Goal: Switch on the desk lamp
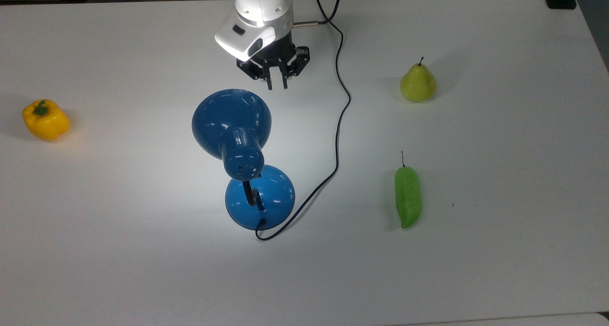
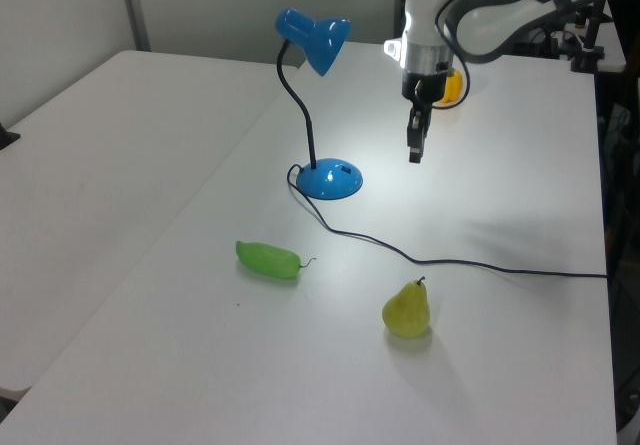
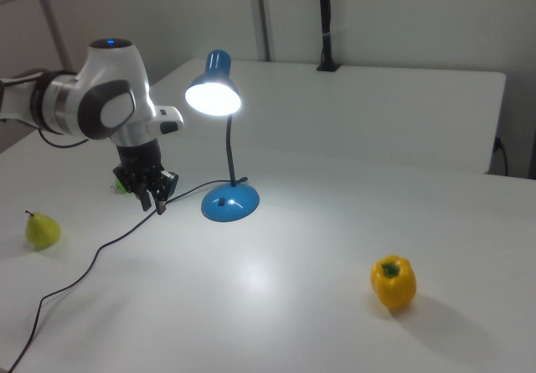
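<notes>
Right view: glossy blue dome-shaded metal desk lamp [image 3: 221, 138] lit (bulb glowing); black two-finger gripper [image 3: 155, 203] beside its base, fingers narrow, holding nothing.

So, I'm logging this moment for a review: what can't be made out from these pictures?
- Switch on the glossy blue desk lamp: in the top view its dome shade covers part of the round base.
- Lit bulb: in the right view, glare washes it out.
- Green chili pepper: in the right view, mostly behind the black gripper.
- Arm's upper links: cut off by the top view's top edge.
</notes>
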Robot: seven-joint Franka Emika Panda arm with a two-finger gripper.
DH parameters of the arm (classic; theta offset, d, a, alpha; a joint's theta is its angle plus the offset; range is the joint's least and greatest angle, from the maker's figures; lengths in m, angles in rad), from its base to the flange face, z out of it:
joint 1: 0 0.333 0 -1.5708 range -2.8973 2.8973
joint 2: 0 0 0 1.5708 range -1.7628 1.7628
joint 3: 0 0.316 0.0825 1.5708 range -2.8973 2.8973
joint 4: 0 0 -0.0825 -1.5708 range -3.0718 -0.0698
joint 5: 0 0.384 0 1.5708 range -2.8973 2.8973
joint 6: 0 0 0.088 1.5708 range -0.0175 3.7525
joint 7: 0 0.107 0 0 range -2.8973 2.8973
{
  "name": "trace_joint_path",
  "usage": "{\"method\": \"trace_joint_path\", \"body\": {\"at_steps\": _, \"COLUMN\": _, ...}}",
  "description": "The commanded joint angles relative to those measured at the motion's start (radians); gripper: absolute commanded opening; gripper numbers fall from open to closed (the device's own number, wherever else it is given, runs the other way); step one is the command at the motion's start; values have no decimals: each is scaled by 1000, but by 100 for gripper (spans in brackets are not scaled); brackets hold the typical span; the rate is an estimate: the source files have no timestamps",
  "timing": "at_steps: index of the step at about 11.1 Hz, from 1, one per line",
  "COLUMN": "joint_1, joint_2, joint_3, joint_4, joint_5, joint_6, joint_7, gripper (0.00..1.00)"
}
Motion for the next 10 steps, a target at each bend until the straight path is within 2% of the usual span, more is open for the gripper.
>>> {"method": "trace_joint_path", "body": {"at_steps": 1, "joint_1": 6, "joint_2": -115, "joint_3": -14, "joint_4": -18, "joint_5": -5, "joint_6": -161, "joint_7": 0, "gripper": 94}}
{"method": "trace_joint_path", "body": {"at_steps": 2, "joint_1": 5, "joint_2": -133, "joint_3": -14, "joint_4": 7, "joint_5": -5, "joint_6": -237, "joint_7": 0, "gripper": 100}}
{"method": "trace_joint_path", "body": {"at_steps": 5, "joint_1": 0, "joint_2": -144, "joint_3": -30, "joint_4": 142, "joint_5": -3, "joint_6": -440, "joint_7": 8, "gripper": 100}}
{"method": "trace_joint_path", "body": {"at_steps": 10, "joint_1": 3, "joint_2": -150, "joint_3": -30, "joint_4": 324, "joint_5": 4, "joint_6": -550, "joint_7": 201, "gripper": 100}}
